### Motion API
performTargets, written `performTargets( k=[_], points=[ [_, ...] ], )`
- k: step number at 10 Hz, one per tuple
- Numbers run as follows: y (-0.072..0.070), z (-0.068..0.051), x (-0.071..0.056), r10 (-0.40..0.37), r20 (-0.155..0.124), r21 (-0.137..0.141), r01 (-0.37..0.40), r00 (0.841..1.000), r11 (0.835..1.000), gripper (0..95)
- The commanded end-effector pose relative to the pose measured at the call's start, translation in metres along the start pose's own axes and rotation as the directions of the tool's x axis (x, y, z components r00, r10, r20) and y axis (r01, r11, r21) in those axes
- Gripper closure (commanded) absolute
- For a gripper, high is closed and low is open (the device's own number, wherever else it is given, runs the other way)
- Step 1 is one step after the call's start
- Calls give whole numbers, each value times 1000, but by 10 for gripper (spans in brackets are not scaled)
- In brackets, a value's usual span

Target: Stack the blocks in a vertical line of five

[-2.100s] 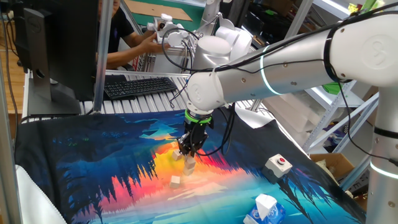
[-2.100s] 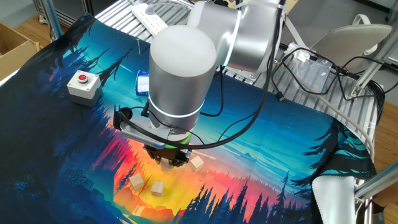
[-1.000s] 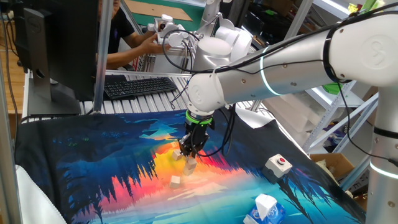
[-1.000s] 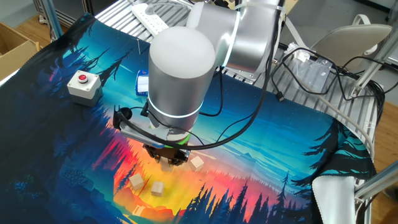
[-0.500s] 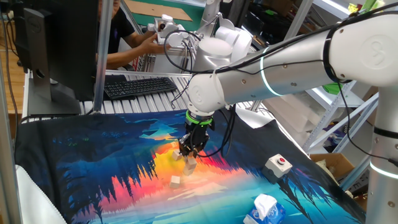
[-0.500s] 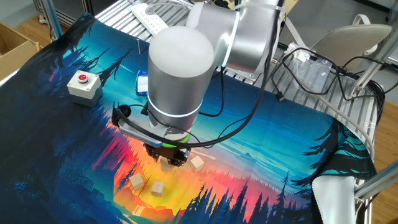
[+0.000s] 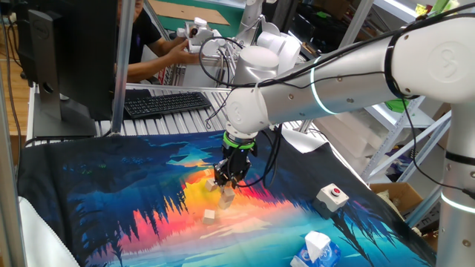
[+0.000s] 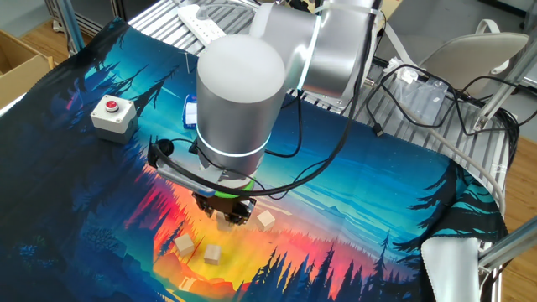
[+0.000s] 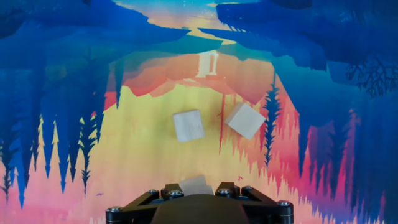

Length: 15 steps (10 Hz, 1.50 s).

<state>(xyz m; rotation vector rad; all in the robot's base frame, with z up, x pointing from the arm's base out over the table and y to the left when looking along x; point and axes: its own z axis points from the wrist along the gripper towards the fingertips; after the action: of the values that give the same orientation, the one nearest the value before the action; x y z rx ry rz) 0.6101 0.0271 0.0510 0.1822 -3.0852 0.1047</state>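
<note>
Pale wood marks the pieces to follow, read from left to right across the other fixed view. At the table's left edge stands the white box with a red button point(image 8: 112, 116), no part of the task. Toward the near edge, two loose blocks point(image 8: 183, 245) point(image 8: 211, 254) lie close together on the printed mat point(image 8: 377, 210), apart from one another. Just right of them the gripper point(image 8: 225, 214) points down, low over a block point(image 7: 225, 197) directly beneath it. That piece is already doubled, and the jaws stand open, not gripping it. Right again, a fifth block point(image 8: 266, 220) lies just beside the gripper, tilted against the mat's lines.

Judged step: setting or leaving a block on top of the first one, as the column's second, early in the stack. Your next move calls for a straight lift clear of it, then a square approach to a loose block.
</note>
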Motion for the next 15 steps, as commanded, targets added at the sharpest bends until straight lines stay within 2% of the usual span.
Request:
performTargets(
  k=[1, 3, 5, 8, 11, 14, 15],
  points=[
    [-3, 0, -2, 33, -1, -3, -33, 999, 999, 380],
    [-4, -2, -4, 91, -5, -14, -91, 996, 996, 380],
    [-5, -3, -6, 117, -5, -24, -117, 993, 993, 380],
    [-7, -5, -12, 134, -4, -22, -134, 991, 991, 380],
    [-13, -9, -24, 168, -8, -20, -168, 986, 986, 380],
    [-19, -12, -36, 234, -13, -24, -234, 972, 972, 380],
    [-23, -14, -42, 275, -15, -26, -275, 961, 961, 380]
  ],
)
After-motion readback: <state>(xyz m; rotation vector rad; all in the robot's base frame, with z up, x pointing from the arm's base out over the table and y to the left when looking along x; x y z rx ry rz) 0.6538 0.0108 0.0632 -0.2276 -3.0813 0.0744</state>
